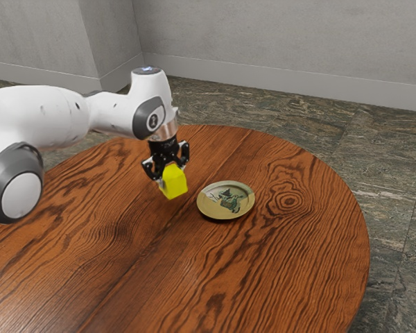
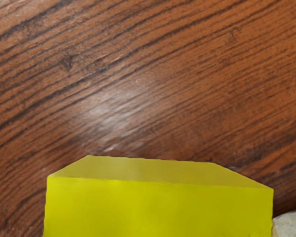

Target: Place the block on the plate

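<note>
The gripper (image 1: 172, 172) pinches 1 yellow block (image 1: 175, 184) above the wooden table (image 1: 263, 277). Below and near the gripper sits 1 round plate (image 1: 206, 206), a green picture across its middle.

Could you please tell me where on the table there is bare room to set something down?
The table is bare between the plate and the edge at the exterior view's right, and broadly from the plate toward that view's bottom. It is also bare toward that view's left of the plate, where the jaws hold the yellow block above the table.
</note>
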Controlling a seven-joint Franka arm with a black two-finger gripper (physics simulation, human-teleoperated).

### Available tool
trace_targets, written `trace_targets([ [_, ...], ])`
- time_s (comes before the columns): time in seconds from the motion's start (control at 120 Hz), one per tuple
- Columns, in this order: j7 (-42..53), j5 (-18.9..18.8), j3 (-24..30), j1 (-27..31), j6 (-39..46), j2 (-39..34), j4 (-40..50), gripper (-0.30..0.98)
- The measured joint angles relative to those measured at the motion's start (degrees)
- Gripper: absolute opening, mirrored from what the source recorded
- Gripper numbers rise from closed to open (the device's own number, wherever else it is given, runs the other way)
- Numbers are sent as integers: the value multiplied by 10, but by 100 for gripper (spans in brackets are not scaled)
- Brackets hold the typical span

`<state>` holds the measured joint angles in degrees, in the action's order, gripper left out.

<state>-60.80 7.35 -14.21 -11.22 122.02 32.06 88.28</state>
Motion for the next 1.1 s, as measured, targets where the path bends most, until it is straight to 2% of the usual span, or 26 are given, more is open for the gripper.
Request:
trace_targets([
  [0.183,-17,-8,24,-35,1,-6,-19,36],
  [0.383,-35,-17,41,-37,5,79,-126,36],
  [0.483,-42,-19,51,-38,7,100,-144,36],
  [0.667,-50,-19,53,-47,9,95,-142,54],
  [0.767,-53,-19,53,-47,10,82,-135,59],
  [0.9,-49,-16,54,-47,7,9,-77,64],
  [1.1,45,-16,35,-37,-35,-71,-52,67],
])
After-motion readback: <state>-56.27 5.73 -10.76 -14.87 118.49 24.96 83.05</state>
